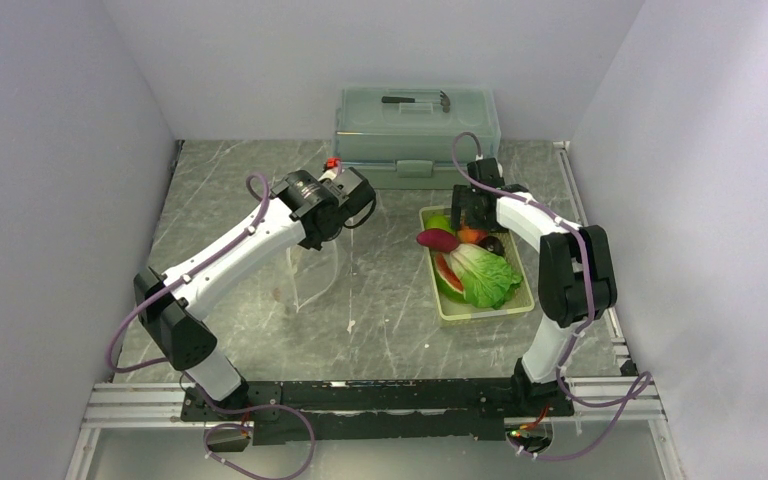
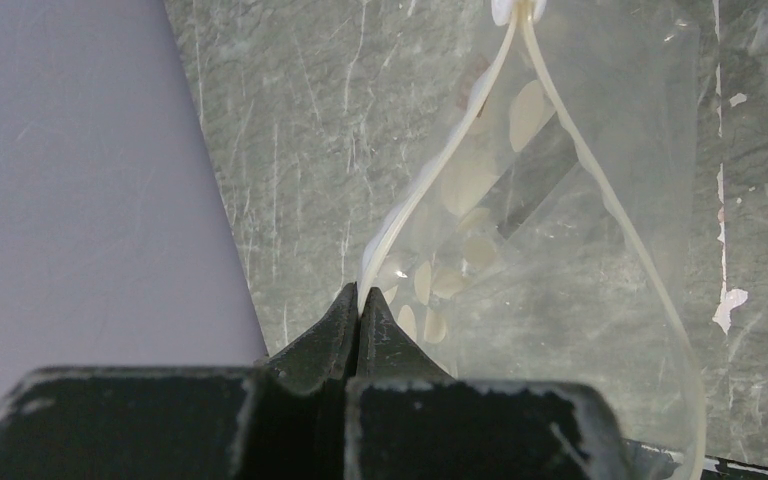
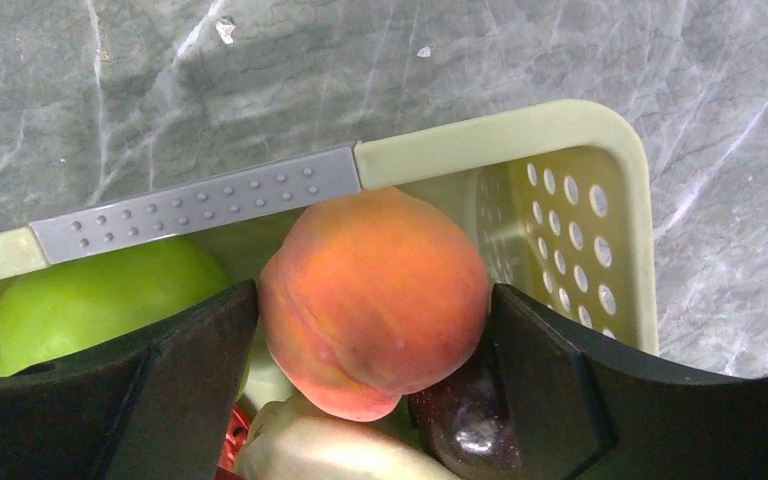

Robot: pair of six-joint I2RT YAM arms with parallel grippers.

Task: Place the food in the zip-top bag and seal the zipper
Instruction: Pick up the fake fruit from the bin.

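Observation:
My left gripper (image 1: pixel 338 203) is shut on one lip of the zip-top bag (image 1: pixel 312 272), a clear pouch with white dots that hangs from it to the table. In the left wrist view the gripper (image 2: pixel 360 298) pinches the zipper strip (image 2: pixel 430 172) and the bag's mouth (image 2: pixel 560 220) gapes open. My right gripper (image 1: pixel 472 226) is down in the tray, its jaws against both sides of the orange-red round fruit (image 3: pixel 375 270). Beside it lie the green fruit (image 3: pixel 90 300) and the dark round piece (image 3: pixel 465 420). The lettuce (image 1: pixel 487 276), watermelon slice (image 1: pixel 447 276) and magenta root (image 1: pixel 437 240) lie in the tray.
The pale yellow-green perforated tray (image 1: pixel 480 313) sits right of centre; its rim (image 3: pixel 490 140) is just beyond the fruit. A lidded grey-green box (image 1: pixel 417 125) stands at the back wall. Walls close in left and right.

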